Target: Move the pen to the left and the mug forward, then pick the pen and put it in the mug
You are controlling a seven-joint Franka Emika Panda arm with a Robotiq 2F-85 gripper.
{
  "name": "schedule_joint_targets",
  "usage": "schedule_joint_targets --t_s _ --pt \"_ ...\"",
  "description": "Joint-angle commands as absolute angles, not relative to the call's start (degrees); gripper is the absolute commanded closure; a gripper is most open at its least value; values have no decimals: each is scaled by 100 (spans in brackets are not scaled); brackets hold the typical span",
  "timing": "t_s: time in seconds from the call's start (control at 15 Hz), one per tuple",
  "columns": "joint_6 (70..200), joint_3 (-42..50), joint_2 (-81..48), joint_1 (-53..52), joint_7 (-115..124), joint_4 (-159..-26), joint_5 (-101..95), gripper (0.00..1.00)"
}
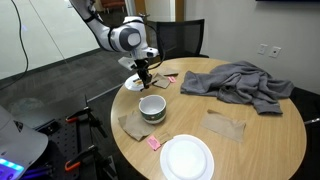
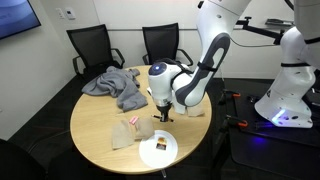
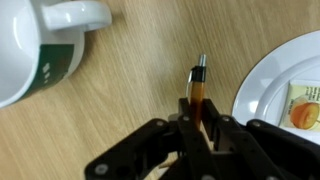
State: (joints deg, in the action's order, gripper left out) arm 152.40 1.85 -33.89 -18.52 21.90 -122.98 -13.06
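The black gripper (image 3: pixel 200 110) pinches the thin orange-red pen (image 3: pixel 200 76), silver tip sticking out, near the edge of the round wooden table (image 3: pixel 130 90), close to the squat off-white mug (image 3: pixel 45 55). The pen looks light, stiff and smooth; holding its middle should stop tipping.

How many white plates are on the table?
2: a large plate near the pink scrap; a small saucer across the mug from it. The grey cloth may hide others.

Orange pen (image 3: pixel 199 88) pinched, upright white mug (image 3: pixel 45 45) nearby
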Motion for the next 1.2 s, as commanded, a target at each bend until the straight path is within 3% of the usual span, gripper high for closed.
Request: schedule_joint_targets --t_s 0.0,0.2,0.27,0.4,0.8,0.87,1.13 --pt "15760 284 -3574 -1907 2250 -12365 -1187 96" --pt "15691 287 -3638 -1929 2184 -12374 -1051 96" --pt "15631 314 -3614 -1973 2216 -12389 -1051 58" --pt "15619 348 -3481 -2041 2231 -12472 -1092 52" --pt "15595 843 -2743 -2561 2446 -12853 -1558 6" --pt "15608 889 -2616 -2603 2439 -12907 -1640 1" --pt "15531 901 -2039 -2608 2378 -13060 -2027 0"
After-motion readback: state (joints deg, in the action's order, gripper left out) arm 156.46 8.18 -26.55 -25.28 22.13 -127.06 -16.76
